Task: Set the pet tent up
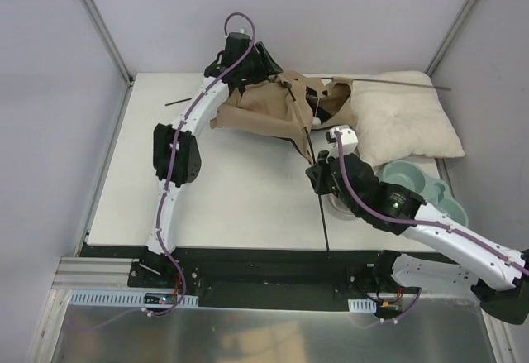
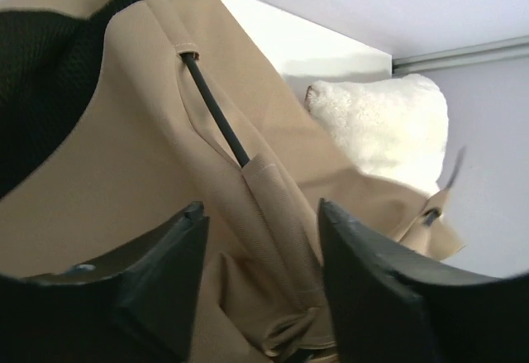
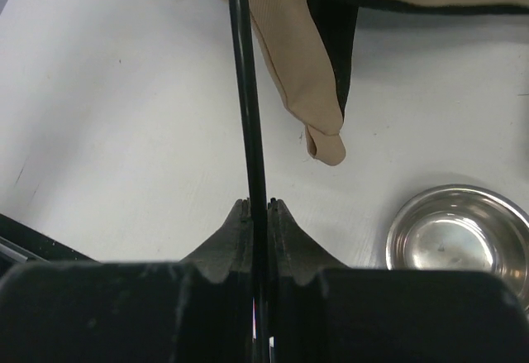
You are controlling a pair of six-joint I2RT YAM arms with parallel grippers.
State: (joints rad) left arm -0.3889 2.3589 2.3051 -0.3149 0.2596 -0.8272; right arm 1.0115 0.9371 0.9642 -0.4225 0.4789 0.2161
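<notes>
Clamping the thin black pole (image 3: 245, 90): right end effector (image 3: 258, 207) fingers fully together on it. Pole runs fwd from the tips into the pet tent (image 1: 264, 107). Tent lies collapsed, tan fabric heaped btwn the two end effectors, far side of the white counter (image 1: 223, 206). Left end effector (image 2: 260, 212) is wide apart, straddling a fabric sleeve (image 2: 277, 206) of the tent; contact w/ fabric can't tell. Steel bowl (image 3: 459, 235) sits just right of right end effector, green double bowl (image 1: 417, 185) beside its wrist. Fluffy pillow (image 1: 405, 119) is beyond it, just beside tent. Grey walls w/ metal corner rails all round.
</notes>
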